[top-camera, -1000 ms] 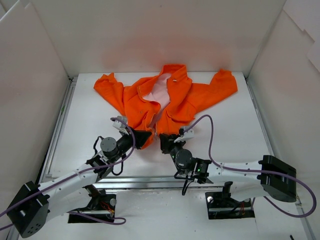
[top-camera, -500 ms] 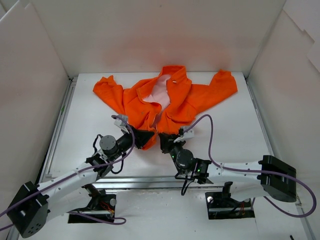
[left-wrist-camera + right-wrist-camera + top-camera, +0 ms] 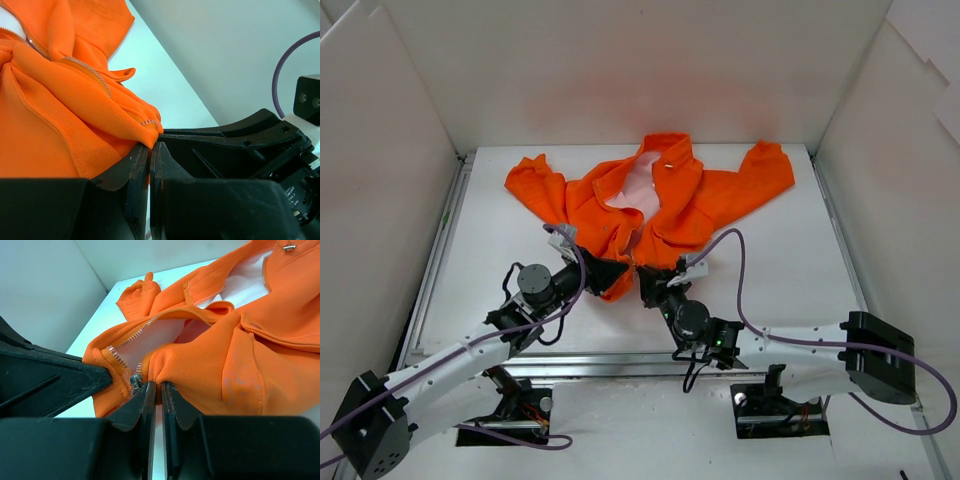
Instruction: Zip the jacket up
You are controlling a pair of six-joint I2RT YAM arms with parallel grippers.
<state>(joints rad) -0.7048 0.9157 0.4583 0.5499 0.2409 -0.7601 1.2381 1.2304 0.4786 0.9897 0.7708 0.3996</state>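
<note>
The bright orange jacket (image 3: pixel 650 200) lies open on the white table, pink lining (image 3: pixel 638 185) showing, sleeves spread left and right. My left gripper (image 3: pixel 616 272) is shut on the bottom corner of the jacket's left front edge (image 3: pixel 145 131), where the zipper teeth (image 3: pixel 90 72) end. My right gripper (image 3: pixel 645 280) is shut on the bottom hem of the other front edge (image 3: pixel 165 371), right beside the silver zipper slider (image 3: pixel 134 380). The two grippers sit tip to tip at the jacket's bottom hem.
White walls enclose the table (image 3: pixel 800 250) at the back and both sides. A purple cable (image 3: pixel 735 270) loops over the right arm. A metal rail (image 3: pixel 620 360) runs along the near edge.
My left gripper has pulled its hem corner slightly toward the right gripper. The left sleeve and left front panel have shifted a little. The right arm has hardly moved.
</note>
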